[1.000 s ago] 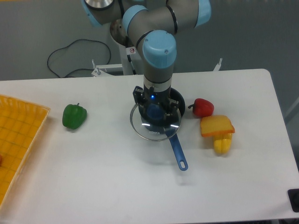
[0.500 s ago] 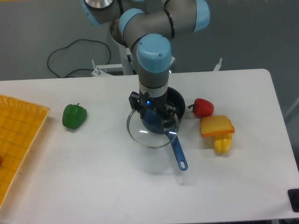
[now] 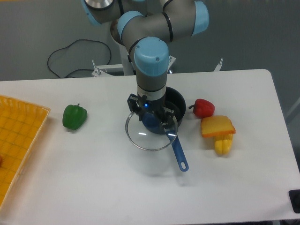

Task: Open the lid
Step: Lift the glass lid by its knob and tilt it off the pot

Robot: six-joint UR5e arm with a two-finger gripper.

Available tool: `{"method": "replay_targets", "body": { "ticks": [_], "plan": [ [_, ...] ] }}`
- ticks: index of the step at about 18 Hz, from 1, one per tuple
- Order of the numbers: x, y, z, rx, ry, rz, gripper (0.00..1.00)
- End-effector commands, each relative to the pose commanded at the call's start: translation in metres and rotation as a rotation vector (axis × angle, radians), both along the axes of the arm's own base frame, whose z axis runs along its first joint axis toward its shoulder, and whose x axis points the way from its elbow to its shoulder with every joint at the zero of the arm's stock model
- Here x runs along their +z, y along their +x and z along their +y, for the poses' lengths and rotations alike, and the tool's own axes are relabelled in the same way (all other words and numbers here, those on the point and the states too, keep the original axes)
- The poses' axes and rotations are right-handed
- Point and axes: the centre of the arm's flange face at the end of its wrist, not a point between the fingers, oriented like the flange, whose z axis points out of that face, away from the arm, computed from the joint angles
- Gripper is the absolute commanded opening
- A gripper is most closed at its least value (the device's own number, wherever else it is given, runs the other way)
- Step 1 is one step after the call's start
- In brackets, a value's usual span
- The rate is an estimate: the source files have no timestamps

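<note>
The lid (image 3: 149, 133) is a round clear-glass disc with a thin metal rim and a blue centre knob. It hangs off to the left of the dark blue saucepan (image 3: 176, 104), partly overlapping it. My gripper (image 3: 151, 118) points straight down and is shut on the lid's blue knob. The saucepan's rim shows to the right of my wrist, and its long blue handle (image 3: 179, 152) points toward the front of the table. The inside of the pan is mostly hidden by the arm.
A green pepper (image 3: 75, 116) lies to the left. A red pepper (image 3: 203, 108), an orange wedge (image 3: 217, 126) and a yellow piece (image 3: 223, 145) sit right of the pan. A yellow tray (image 3: 18, 140) is at the left edge. A black cable (image 3: 70, 56) lies behind the table.
My gripper has carried the lid leftward, away from the saucepan's centre, and more of the pan's rim shows on the right.
</note>
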Motion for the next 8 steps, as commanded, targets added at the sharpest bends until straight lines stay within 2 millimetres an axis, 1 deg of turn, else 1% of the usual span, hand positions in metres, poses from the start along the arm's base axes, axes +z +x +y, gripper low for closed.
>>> {"method": "replay_targets", "body": {
  "ticks": [8],
  "plan": [
    [-0.0018,0.0014,-0.0025,0.0,-0.004,-0.002,0.66]
  ]
}}
